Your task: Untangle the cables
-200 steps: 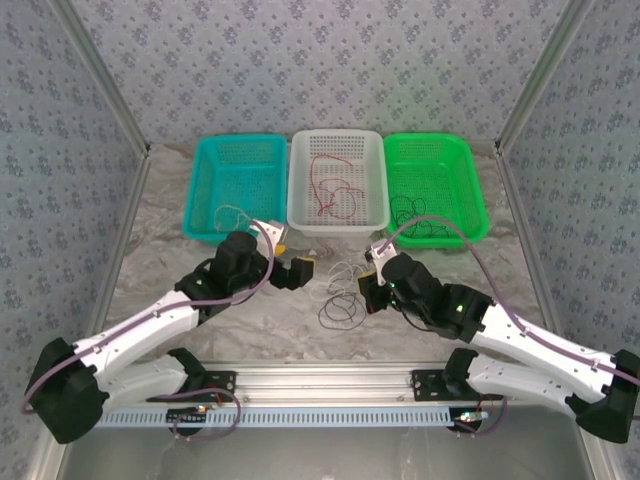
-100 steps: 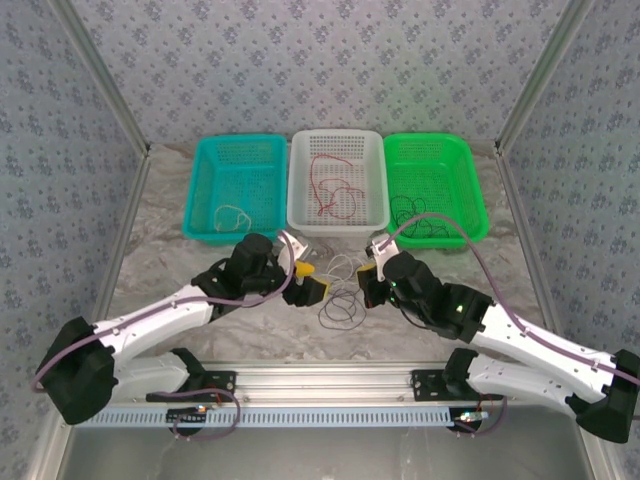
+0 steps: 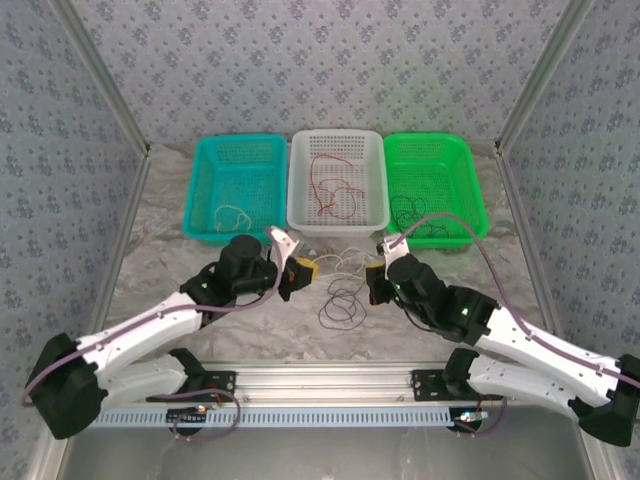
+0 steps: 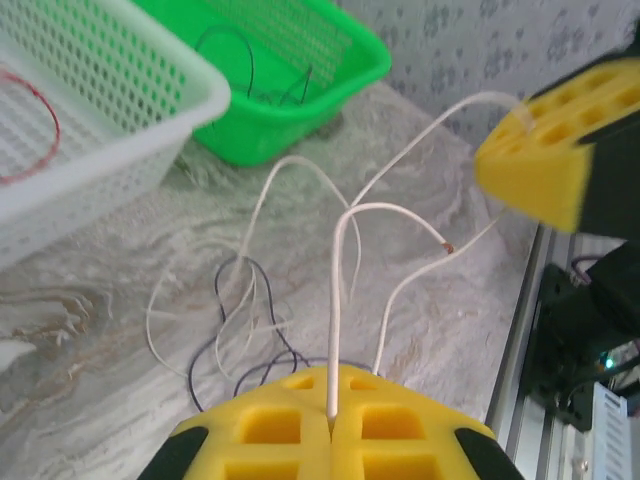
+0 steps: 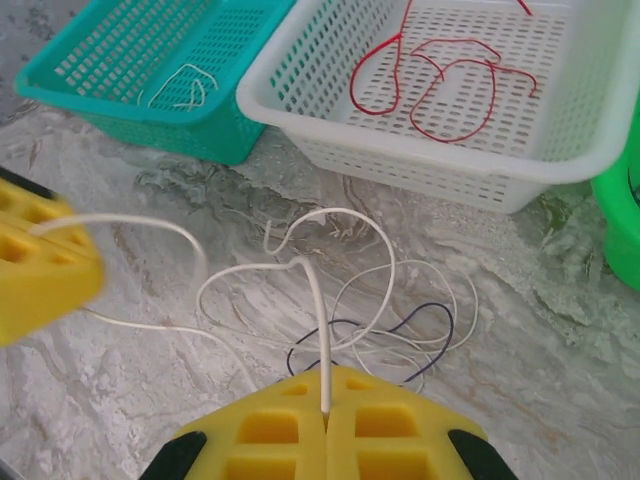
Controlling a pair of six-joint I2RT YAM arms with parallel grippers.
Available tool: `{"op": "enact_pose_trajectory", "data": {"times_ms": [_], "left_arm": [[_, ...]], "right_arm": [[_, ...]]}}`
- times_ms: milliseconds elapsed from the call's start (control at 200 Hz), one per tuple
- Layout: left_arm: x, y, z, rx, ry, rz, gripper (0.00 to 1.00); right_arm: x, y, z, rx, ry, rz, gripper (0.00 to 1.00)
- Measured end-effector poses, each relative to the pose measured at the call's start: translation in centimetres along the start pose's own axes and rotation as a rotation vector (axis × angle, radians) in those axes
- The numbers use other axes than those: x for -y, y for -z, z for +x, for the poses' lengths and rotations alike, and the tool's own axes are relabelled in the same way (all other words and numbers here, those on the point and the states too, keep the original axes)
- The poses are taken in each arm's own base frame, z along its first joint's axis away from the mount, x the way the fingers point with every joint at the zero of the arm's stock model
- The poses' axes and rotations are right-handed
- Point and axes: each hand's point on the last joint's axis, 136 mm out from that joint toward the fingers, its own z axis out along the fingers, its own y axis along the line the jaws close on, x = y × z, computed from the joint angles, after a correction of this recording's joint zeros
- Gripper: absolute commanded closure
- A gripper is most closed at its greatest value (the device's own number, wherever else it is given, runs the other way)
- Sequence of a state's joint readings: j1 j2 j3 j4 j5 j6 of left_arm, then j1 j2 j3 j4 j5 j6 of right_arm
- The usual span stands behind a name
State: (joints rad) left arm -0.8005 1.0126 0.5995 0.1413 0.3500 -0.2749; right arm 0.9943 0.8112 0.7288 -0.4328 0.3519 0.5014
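Now the left gripper [image 4: 330, 428] is clamped shut on a white cable [image 4: 337, 300], which rises from the seam between its yellow pads and bends over toward 2 o'clock. The right gripper [image 5: 325, 412] pinches a white strand in the same way. Whether both hold one wire or two separate ones is hard to make out, since the strands cross and loop between them. From above, the fingers themselves are mostly hidden under the wrists, and each wrist camera cuts off the lower part of its own pads. Between the two grippers a black cable [image 3: 342, 308] lies curled on the table [image 3: 160, 260] among loose white loops, at 6 o'clock from the white basket [image 3: 300, 170]. A red cable [image 3: 325, 185] lies inside that basket. A second white cable [image 3: 232, 213] sits in the teal basket [image 3: 200, 190] at 9 o'clock, and a second black cable [image 3: 420, 220] lies in the green basket [image 3: 470, 190] at 3 o'clock, partly behind its rim. A second ago the left gripper stood open, short of the tangle; it has since reached in and closed, while the right gripper has stayed shut in nearly the same place.
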Motion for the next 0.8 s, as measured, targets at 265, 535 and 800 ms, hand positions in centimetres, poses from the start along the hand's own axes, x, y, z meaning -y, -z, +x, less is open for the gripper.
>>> {"op": "enact_pose_trajectory", "data": {"times_ms": [265,535,800], "left_arm": [[0.2,2.6,-2.0,0.159,0.008,-0.037,0.98],[0.4,3.7,-4.1,0.257,0.025,-0.046,0.98],[0.9,4.6,-7.1,0.322,0.059,-0.061,0.98]], "right_arm": [[1.3,-1.1,2.2,-0.002,-0.158,0.035,0.73],[2.0,-2.0,4.3,-0.041,-0.221,0.053,0.15],[1.4,-0.2,2.6,0.033,-0.177,-0.010,0.14]]}}
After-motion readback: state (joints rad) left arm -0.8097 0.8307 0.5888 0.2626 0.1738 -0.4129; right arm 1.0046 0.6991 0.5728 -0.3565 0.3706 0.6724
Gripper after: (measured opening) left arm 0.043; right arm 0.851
